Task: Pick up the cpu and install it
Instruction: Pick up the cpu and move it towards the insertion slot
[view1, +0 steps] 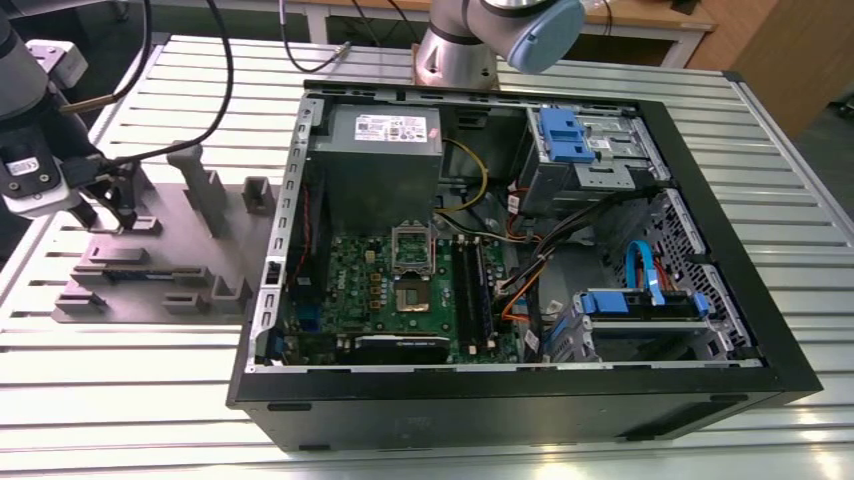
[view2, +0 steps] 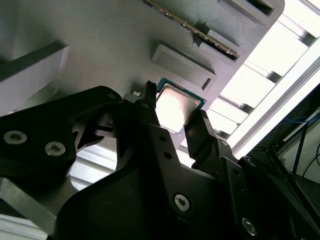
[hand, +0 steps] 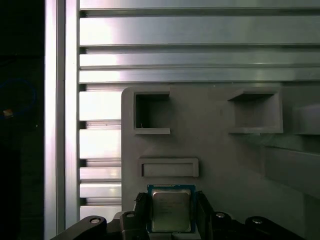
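Cpu (hand: 171, 210) is held level just above the grey fixture plate (hand: 215, 150), silver face up. In both wrist views it is a small chip with a shiny metal lid that catches a pale glare (view2: 176, 107), rounded lid corners and a thin green rim all round. It is close to square, so no long axis stands out. In the first wrist view its sides run parallel to the plate's edges, and faint print shows on the lid. It hangs close to one edge of the plate, just beside a shallow rectangular pocket (hand: 169, 168), with two deeper square pockets (hand: 151, 114) further in. The claw (hand: 172, 214) is clenched on the cpu: one black finger (hand: 141, 210) stands against one side of the chip and the other against the opposite side, with no gap showing between them and the rim, and the chip is held up off the plate. The second wrist view shows the same hold from an angle, the fingers (view2: 200, 125) hugging two opposite sides of the chip. In the exterior view the claw (view1: 114, 210) stands low over the fixture plate (view1: 160, 275), near that plate's edge on the exterior view's left. The plate lies on the slatted metal desk (view1: 534, 440) towards its edge on the exterior view's left, just beside an open computer case (view1: 534, 400).
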